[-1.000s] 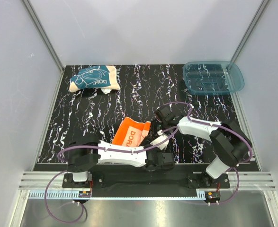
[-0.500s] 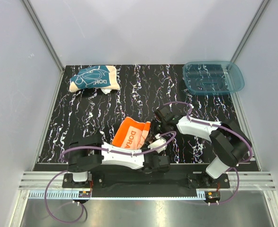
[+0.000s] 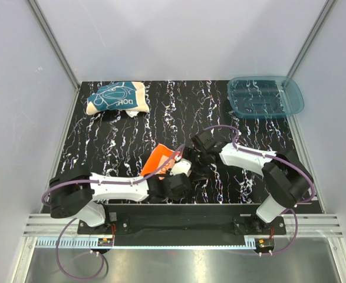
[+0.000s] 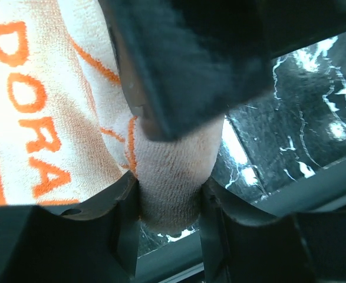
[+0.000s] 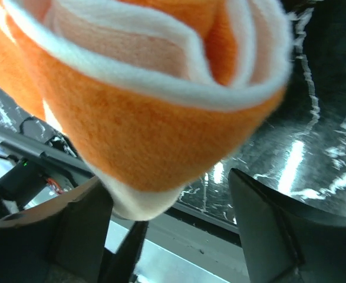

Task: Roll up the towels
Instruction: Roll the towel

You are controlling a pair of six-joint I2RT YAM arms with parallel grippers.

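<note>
**Operator:** Entry check. What lies where, left to right?

**Observer:** At the rear left of your black, white-veined tabletop is the dark teal towel. It is soft cloth, bunched in a lumpy heap, with its cream back showing at both ends. At front centre, between your two arms, is the orange towel. It has a terry pile and a cream back with orange lettering, and it is partly coiled. The right wrist view shows spiral layers at its end. At the rear right is a translucent blue plastic tray, rounded at the corners and well apart from both towels.

**Operator:** Fingers?

**Observer:** Your left fingers are drawn narrow onto a thick cream fold of the orange towel, both pressing into the pile. Your right fingers stand wide. The coiled end hangs between them, with a gap showing on one side.
</note>
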